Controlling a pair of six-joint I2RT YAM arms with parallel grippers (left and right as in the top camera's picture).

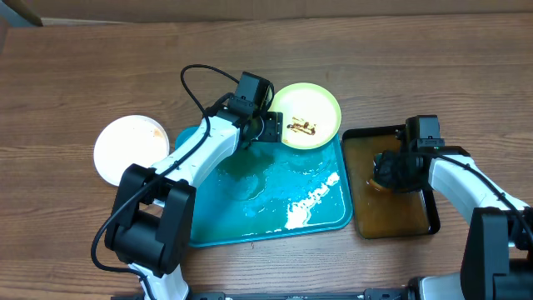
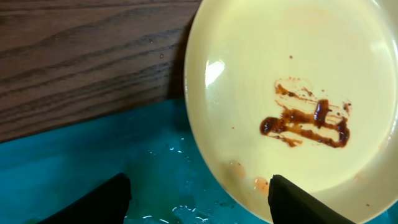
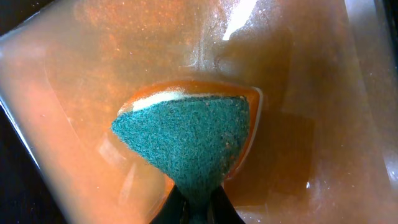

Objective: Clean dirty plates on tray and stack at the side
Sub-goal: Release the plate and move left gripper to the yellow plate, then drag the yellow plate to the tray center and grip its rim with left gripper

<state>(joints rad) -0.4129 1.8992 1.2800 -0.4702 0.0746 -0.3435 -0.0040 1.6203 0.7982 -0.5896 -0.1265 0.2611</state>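
The pale green-rimmed plate (image 1: 310,107) with a brown smear lies at the far right corner of the turquoise tray (image 1: 241,229); it fills the right half of the left wrist view (image 2: 298,81). My left gripper (image 1: 268,127) (image 2: 199,202) is open, low over the wet tray, one finger at the plate's near rim. A white plate (image 1: 129,148) with a faint orange smear sits on the table left of the tray; I cannot tell if another lies under it. My right gripper (image 1: 391,171) (image 3: 198,210) is shut on a green scouring sponge (image 3: 186,140) dipped in brown water.
A black tray (image 1: 358,137) of brownish water stands right of the turquoise tray, with the right arm over it. Water with white glare lies on the turquoise tray's floor. A black cable (image 1: 196,83) loops behind the left arm.
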